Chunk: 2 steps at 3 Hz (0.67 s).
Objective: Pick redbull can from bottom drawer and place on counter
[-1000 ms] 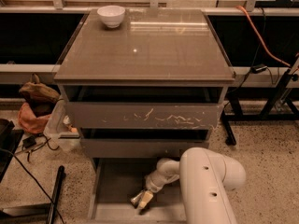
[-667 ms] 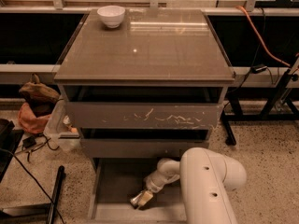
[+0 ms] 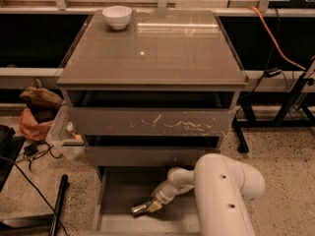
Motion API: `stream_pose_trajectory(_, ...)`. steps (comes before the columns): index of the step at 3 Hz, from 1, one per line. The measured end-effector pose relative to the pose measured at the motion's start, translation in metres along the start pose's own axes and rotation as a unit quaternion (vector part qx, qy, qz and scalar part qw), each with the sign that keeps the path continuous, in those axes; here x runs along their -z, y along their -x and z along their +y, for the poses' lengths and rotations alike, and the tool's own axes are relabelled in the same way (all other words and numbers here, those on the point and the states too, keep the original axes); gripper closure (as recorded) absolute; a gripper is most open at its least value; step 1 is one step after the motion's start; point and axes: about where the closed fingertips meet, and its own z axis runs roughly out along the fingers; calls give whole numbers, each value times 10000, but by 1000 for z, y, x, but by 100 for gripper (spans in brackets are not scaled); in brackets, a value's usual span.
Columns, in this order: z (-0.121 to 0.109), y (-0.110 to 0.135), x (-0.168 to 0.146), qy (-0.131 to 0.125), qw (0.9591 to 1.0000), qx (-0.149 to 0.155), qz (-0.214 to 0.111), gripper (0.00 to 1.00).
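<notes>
The counter (image 3: pixel 152 58) was a flat, shiny grey-brown top. A white bowl (image 3: pixel 117 16) sat on it at the back left corner. Down low, the bottom drawer (image 3: pixel 115 188) was pulled out. The redbull can (image 3: pixel 140 209) lay on its side on the drawer's flat floor. The gripper (image 3: pixel 151 206) was down in that drawer, right at the can. The cabinet stood on a speckled floor (image 3: pixel 285 166). A clear plastic box (image 3: pixel 60 137) stood on the floor just beside its left side.

Speckled terrazzo floor (image 3: pixel 285 156), dim warm light, orange cable (image 3: pixel 275 39) at right.
</notes>
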Motion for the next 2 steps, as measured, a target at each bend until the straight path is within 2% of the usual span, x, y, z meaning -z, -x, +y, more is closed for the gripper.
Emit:
stream_pose_trajectory(1,7,10,51,-301,9992,-202,-151,95)
stream_pose_trajectory(2,14,35,126,-833,9952,-269,-428,100)
